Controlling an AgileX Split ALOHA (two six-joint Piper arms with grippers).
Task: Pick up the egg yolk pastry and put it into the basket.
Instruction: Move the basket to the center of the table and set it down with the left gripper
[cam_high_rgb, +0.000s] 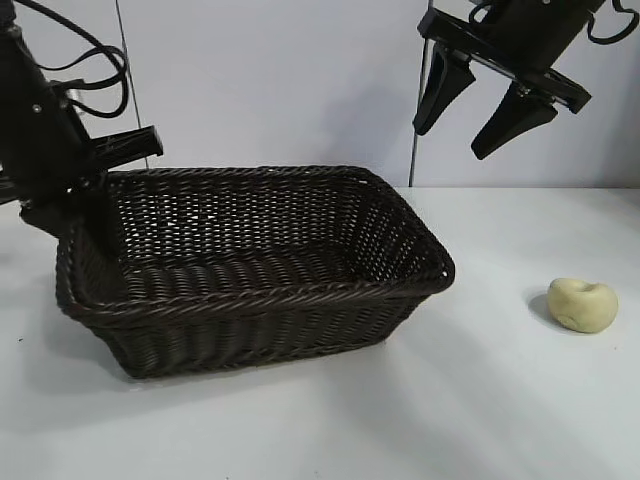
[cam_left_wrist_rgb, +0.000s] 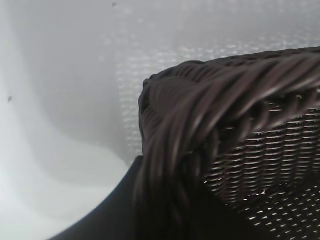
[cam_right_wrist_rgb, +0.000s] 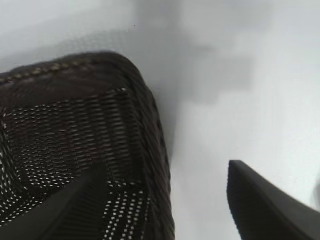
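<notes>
The egg yolk pastry (cam_high_rgb: 582, 304), a small pale yellow lumpy bun, lies on the white table to the right of the basket, apart from it. The dark brown wicker basket (cam_high_rgb: 270, 295) stands at centre left; it also shows in the left wrist view (cam_left_wrist_rgb: 200, 100) and the right wrist view (cam_right_wrist_rgb: 75, 125). My left gripper (cam_high_rgb: 72, 205) is at the basket's far left corner, shut on the braided rim. My right gripper (cam_high_rgb: 450, 142) hangs open and empty high above the basket's right end, up and to the left of the pastry.
The white table (cam_high_rgb: 500, 400) extends in front of and to the right of the basket. A pale wall stands behind. Black cables hang by the left arm (cam_high_rgb: 90, 60).
</notes>
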